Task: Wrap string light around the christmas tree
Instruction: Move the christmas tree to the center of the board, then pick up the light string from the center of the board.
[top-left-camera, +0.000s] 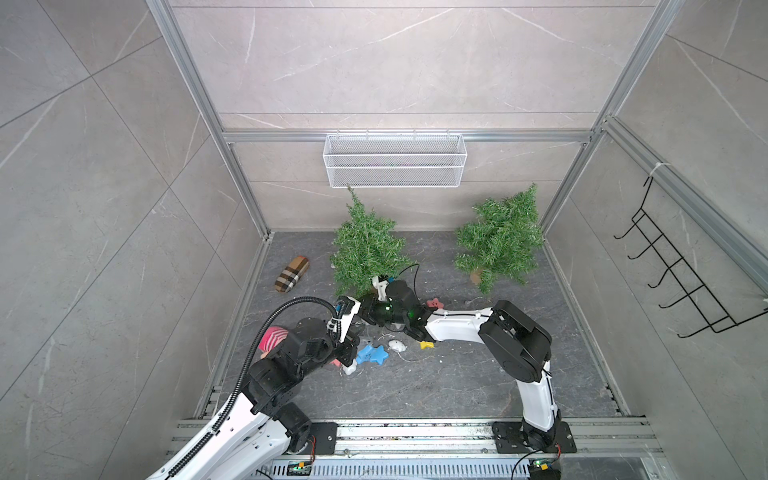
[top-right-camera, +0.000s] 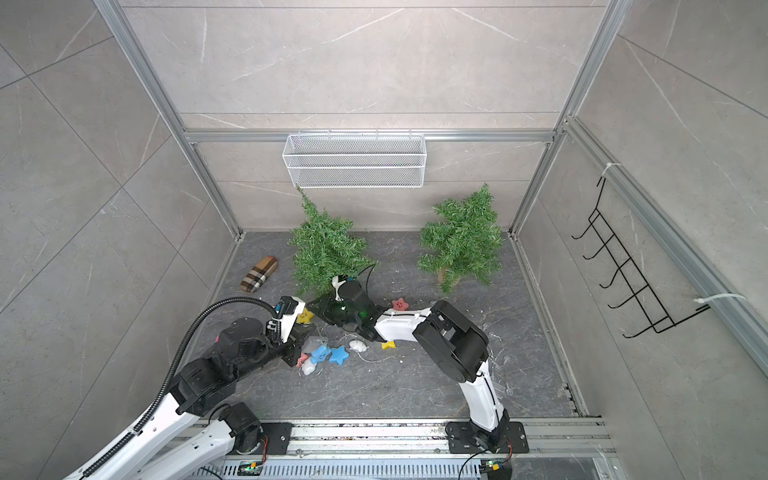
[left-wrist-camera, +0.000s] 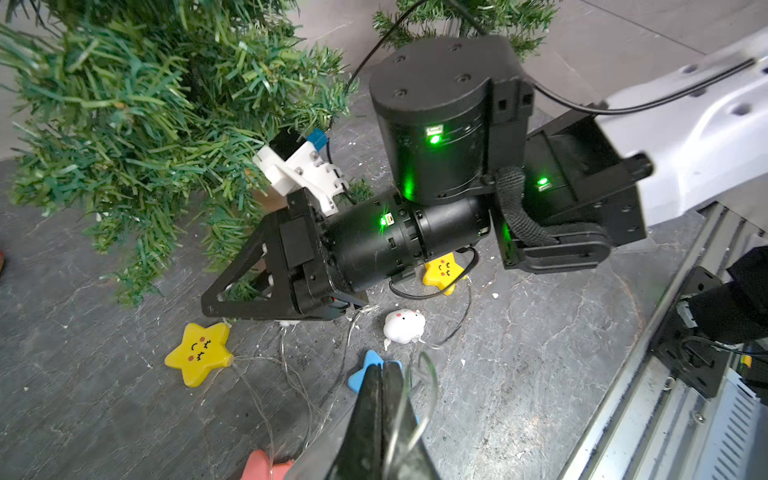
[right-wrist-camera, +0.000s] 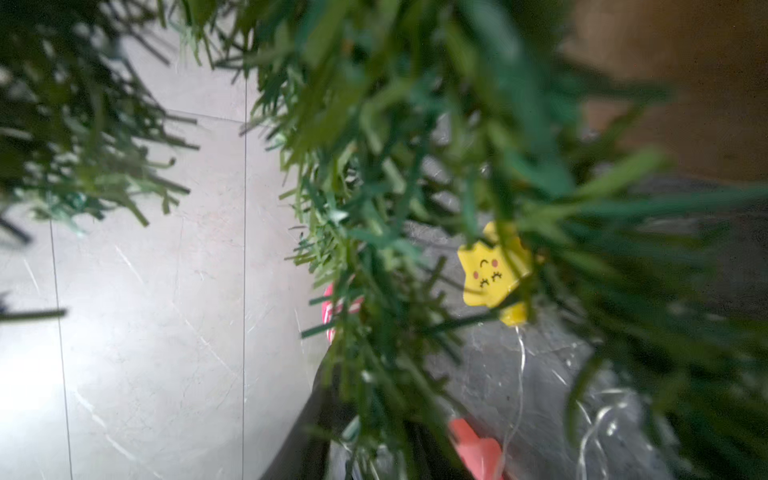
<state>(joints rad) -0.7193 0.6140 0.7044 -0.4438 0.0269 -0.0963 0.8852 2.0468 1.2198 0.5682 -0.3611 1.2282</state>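
Where it lies loose on the floor (top-right-camera: 415, 382), at 6 o'clock from the christmas tree (top-left-camera: 365, 249), the string light (top-right-camera: 340, 354) runs its long axis from 2 o'clock, at a pink star (top-right-camera: 400, 304), to 8 o'clock beside your left gripper (left-wrist-camera: 382, 370). You can count two yellow, two blue and two pink stars and two white clouds. One yellow star (top-right-camera: 304, 316) shows in a top view but not in both. The left fingers are pressed together with wire looped beside them; a pinch cannot be confirmed. Your right gripper (left-wrist-camera: 220, 300) lies under the lowest branches, and it is partly open. A second tree (top-left-camera: 498, 241) stands at 3 o'clock.
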